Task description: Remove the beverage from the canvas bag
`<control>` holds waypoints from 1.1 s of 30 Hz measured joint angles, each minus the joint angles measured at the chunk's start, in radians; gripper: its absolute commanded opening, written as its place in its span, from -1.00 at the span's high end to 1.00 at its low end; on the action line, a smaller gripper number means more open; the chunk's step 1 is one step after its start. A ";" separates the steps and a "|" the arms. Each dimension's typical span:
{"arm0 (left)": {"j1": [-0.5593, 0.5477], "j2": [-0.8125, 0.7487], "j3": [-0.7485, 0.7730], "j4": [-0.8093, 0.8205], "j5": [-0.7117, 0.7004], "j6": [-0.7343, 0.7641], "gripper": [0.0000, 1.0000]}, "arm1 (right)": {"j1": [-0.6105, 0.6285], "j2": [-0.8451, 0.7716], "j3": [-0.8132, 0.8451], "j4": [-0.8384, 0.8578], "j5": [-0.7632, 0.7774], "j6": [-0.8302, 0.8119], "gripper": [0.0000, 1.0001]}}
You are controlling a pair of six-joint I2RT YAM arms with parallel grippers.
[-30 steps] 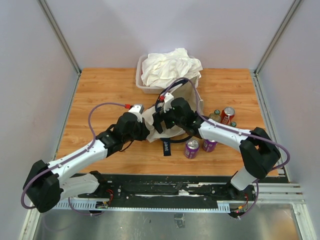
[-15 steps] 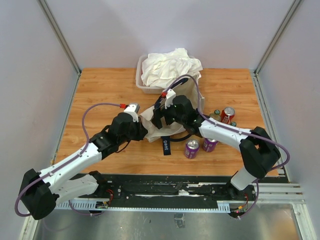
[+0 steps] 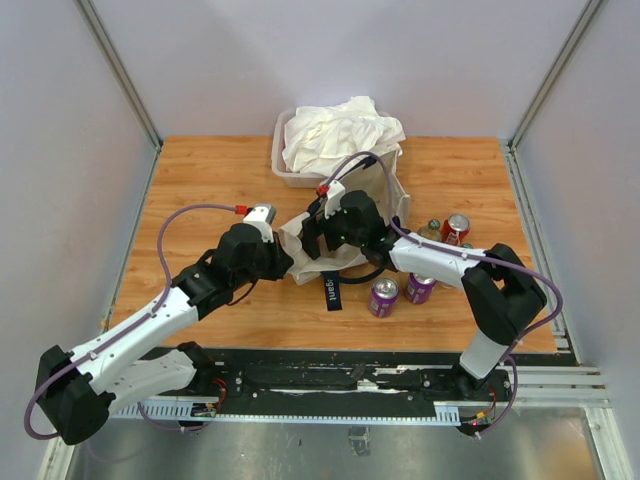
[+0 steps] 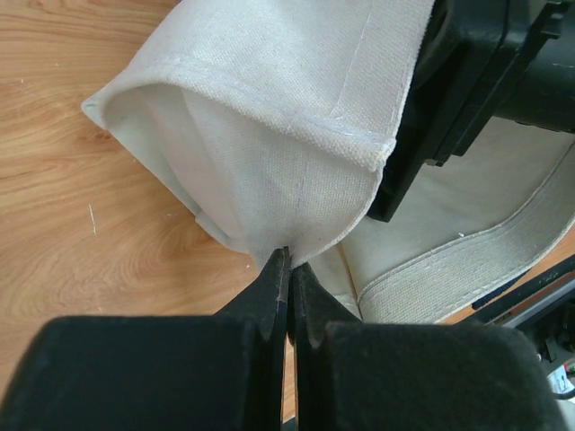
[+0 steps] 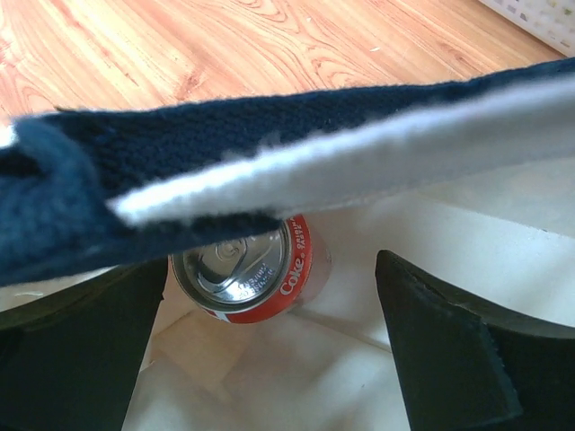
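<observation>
The worktop (image 3: 200,190) is warm, honey-coloured wood, with the grain running side to side. 3 plain panels box it in: a back wall (image 3: 330,60), a left wall (image 3: 60,200) and a right wall (image 3: 590,180), all a soft lilac-grey. 2 aluminium posts, left (image 3: 120,75) and right (image 3: 555,80), slant up from the back corners. A black rail (image 3: 330,375) runs along the near edge, with a brushed grey metal sheet (image 3: 300,445) below it. The light is even and the shadows are faint.

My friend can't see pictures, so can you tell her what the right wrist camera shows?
A red soda can sits inside the cream canvas bag, between the open black fingers of the right gripper. A dark navy strap crosses the picture just above the can, with the wooden table behind it.
</observation>
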 measured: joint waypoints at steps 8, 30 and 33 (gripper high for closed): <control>0.000 -0.002 0.003 -0.006 0.000 0.000 0.99 | -0.011 0.054 0.036 0.015 -0.072 -0.009 -0.97; 0.000 0.031 -0.016 0.014 -0.009 0.003 0.99 | 0.007 0.135 0.146 -0.094 -0.060 -0.080 -0.71; 0.000 0.039 -0.023 0.027 -0.010 0.003 0.99 | 0.007 0.150 0.161 -0.107 -0.056 -0.085 -0.64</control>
